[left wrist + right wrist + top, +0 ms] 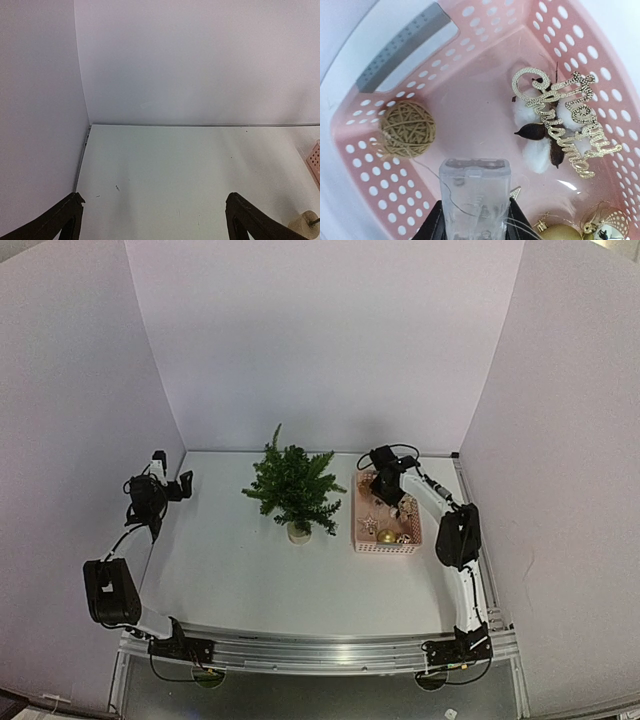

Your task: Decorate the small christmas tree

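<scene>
Grip on clear rectangular plastic box [475,190] inside pink perforated plastic basket [570,30]

Down in the basket, the right end effector [475,222] has its black fingers [434,227] clenched on the box, with thin wire trailing off it. Crowding it are a tan twine ball [407,130] on one side and, on the other, a white cotton boll with dark husks [537,135] under a gold glitter script ornament [572,125]. Gold baubles [560,232] sit in the near corner. The small christmas tree [292,485], dark green and bushy in a pale round pot, stands upright on the white desk [230,570] just left of the basket. The left end effector [155,220] hangs released and empty, well apart from the tree.
</scene>
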### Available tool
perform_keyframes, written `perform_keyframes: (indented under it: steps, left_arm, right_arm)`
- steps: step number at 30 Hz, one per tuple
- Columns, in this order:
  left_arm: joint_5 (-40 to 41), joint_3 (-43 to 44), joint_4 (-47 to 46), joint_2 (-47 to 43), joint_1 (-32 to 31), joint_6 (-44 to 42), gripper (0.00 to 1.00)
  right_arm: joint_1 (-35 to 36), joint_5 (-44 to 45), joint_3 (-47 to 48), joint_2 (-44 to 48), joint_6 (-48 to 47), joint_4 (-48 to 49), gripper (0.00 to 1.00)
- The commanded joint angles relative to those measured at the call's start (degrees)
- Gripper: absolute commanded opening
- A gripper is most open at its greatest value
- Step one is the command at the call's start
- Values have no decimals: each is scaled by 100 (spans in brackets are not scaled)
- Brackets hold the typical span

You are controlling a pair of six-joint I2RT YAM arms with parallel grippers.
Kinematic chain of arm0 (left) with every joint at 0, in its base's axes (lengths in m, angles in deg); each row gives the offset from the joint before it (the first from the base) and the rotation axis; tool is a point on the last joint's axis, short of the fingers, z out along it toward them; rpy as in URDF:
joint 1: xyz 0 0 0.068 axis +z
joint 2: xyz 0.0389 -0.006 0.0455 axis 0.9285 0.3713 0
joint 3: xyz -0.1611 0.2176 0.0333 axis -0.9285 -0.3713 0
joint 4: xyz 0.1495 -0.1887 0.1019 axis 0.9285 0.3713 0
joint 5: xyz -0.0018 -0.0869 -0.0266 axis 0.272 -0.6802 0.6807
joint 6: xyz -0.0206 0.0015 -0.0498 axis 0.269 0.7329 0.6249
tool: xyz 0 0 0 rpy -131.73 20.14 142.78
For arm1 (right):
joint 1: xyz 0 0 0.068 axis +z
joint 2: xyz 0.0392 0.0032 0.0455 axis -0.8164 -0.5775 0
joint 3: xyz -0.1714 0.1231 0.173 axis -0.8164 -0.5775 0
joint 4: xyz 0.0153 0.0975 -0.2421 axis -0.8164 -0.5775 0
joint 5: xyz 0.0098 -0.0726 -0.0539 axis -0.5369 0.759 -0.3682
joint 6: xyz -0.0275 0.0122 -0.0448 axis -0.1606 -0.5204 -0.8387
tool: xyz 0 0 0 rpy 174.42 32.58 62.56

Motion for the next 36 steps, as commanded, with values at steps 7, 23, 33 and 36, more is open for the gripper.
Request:
perform_keyframes:
  steps: [7, 23, 33, 36]
  left_arm:
    - [-407, 200, -87, 42, -22, -224, 100]
    - [-696, 263, -304, -32, -28, -144, 100]
    - [-1269, 892, -564, -170, -23, 286, 100]
    - [-1765, 1189, -689, -256, -26, 500, 100]
  right_arm:
    - [32, 17, -208, 1275, -514, 25, 21]
    - [28, -201, 673, 2149, -1511, 493, 19]
    - [74, -974, 519, 3260, -2524, 1478, 18]
    - [83, -1574, 301, 3675, -2759, 1908, 19]
